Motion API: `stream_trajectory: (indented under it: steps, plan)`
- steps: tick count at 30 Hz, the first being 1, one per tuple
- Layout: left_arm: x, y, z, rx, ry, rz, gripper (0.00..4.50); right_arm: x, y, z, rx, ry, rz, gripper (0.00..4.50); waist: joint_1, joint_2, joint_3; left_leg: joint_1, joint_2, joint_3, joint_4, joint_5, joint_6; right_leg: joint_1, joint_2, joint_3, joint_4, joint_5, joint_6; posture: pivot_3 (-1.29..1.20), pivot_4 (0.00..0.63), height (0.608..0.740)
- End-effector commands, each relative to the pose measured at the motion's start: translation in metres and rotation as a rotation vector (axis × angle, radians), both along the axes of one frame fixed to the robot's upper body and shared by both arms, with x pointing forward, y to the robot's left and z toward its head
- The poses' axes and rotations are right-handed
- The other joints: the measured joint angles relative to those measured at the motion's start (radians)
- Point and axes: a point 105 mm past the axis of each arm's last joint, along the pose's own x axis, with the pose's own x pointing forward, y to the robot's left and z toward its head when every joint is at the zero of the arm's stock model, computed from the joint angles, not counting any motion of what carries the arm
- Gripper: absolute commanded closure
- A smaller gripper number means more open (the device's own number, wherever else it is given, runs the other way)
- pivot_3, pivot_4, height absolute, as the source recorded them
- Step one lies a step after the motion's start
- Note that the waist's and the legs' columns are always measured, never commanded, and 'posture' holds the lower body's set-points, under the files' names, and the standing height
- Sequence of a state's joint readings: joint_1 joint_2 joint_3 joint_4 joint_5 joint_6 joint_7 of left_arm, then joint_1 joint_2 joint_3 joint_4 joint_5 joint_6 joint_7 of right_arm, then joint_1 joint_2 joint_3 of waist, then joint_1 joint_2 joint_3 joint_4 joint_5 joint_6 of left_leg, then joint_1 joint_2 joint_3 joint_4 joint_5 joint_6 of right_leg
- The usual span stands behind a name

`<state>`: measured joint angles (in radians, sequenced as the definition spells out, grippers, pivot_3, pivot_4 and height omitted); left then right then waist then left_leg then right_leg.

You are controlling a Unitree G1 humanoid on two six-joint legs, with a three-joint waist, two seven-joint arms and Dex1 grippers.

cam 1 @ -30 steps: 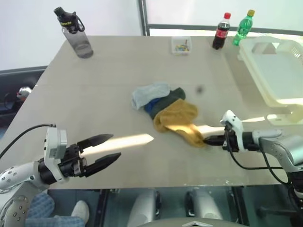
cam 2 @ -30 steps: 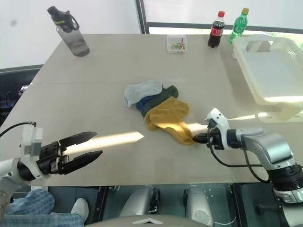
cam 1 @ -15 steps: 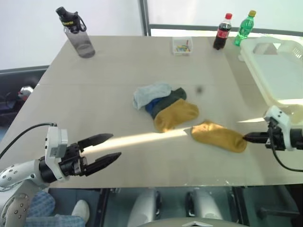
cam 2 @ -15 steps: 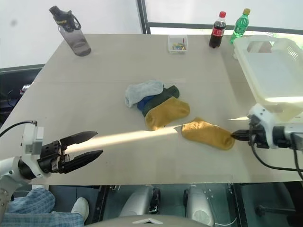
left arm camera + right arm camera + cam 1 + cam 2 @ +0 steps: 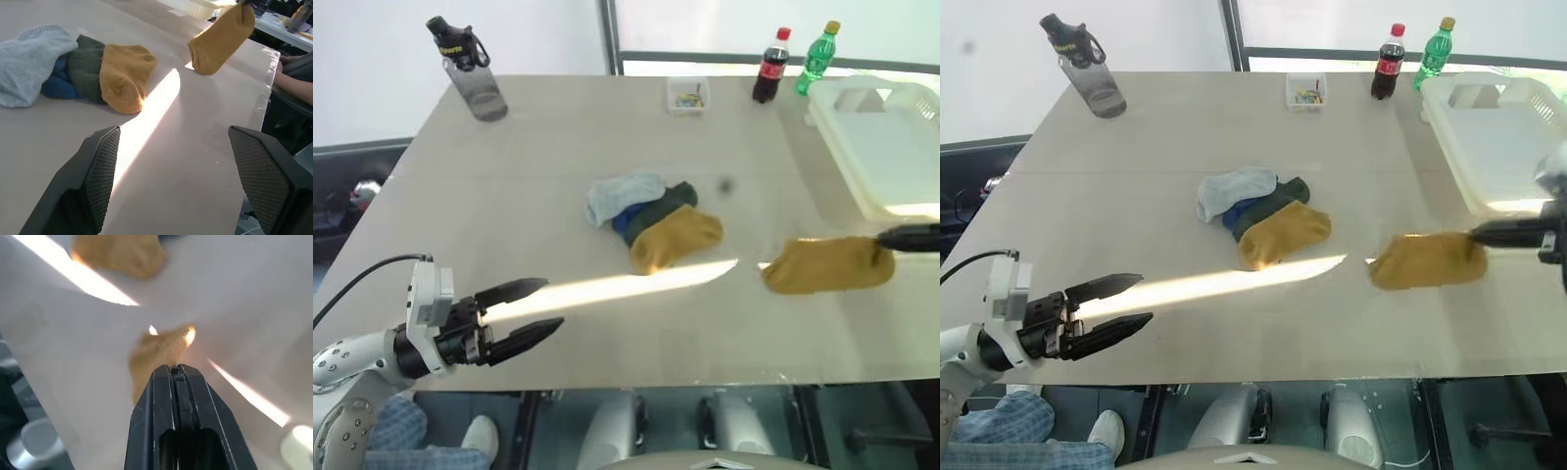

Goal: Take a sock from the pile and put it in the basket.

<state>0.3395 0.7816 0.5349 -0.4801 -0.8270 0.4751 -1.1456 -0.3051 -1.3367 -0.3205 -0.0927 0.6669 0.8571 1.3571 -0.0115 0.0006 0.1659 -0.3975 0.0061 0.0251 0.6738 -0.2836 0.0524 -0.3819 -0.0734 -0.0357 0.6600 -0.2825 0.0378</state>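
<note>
The table (image 5: 1185, 117) takes up most of the head views, and the basket (image 5: 1489, 147) sits at the upper right with its near rim just above the right gripper (image 5: 1477, 235). That gripper's two black fingers are pressed together on one end of a mustard sock (image 5: 1427, 259), which hangs at middle right, apparently clear of the tabletop, though its far end may brush the surface. The sock looks light and limp; it droops and folds under its own weight, so a pinch at the cuff or toe edge should carry it, and it may swing or snag on the slotted rim when passed over.

The pile (image 5: 1258, 211) lies at centre: pale blue, dark green and bright blue socks with a second mustard one in front, all soft and overlapping, so a pinch there could lift two.

At lower left the left gripper (image 5: 1136, 302) hangs with fingers spread and nothing between them, well apart from the pile.

A grey water bottle (image 5: 1087, 69) stands upper left; a small clear box (image 5: 1305, 90), a cola bottle (image 5: 1388, 64) and a green bottle (image 5: 1433, 51) line the top edge beside the basket, off the direct path.
</note>
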Motion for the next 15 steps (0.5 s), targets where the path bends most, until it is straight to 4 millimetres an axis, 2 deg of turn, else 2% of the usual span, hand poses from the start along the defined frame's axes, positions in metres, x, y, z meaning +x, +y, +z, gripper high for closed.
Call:
stream_trajectory:
  steps: [1,7,10,15]
  plan:
    - [-0.002,-0.003,0.003,0.003,-0.009,-0.020,0.74,-0.004,0.045,-0.002,0.135,0.024,0.150,4.44,0.000,-0.001,0.000,0.000,0.000,0.000,0.000,0.000,0.000,0.000,0.000,0.000,0.000,0.000,0.000,0.00,0.150,0.740]
    - [-0.002,-0.004,0.004,0.001,-0.011,-0.023,0.74,0.002,0.089,-0.038,0.247,0.132,0.192,4.44,0.009,-0.002,0.000,-0.002,0.000,0.000,0.001,0.000,-0.001,0.000,-0.001,0.000,-0.001,0.000,0.000,0.00,0.150,0.740]
    - [-0.004,-0.006,0.008,-0.011,-0.025,-0.034,0.74,0.016,0.111,-0.057,0.296,0.164,0.134,4.44,0.009,-0.002,0.000,-0.002,0.000,0.000,0.001,0.000,-0.001,0.000,-0.001,0.000,-0.001,0.000,0.000,0.00,0.150,0.740]
    - [-0.006,-0.008,0.011,-0.024,-0.036,-0.041,0.74,0.024,0.145,-0.068,0.403,0.208,0.109,4.44,0.004,-0.002,0.000,-0.002,0.000,0.000,0.000,0.001,-0.001,-0.001,-0.001,0.000,-0.001,0.000,0.000,0.00,0.150,0.740]
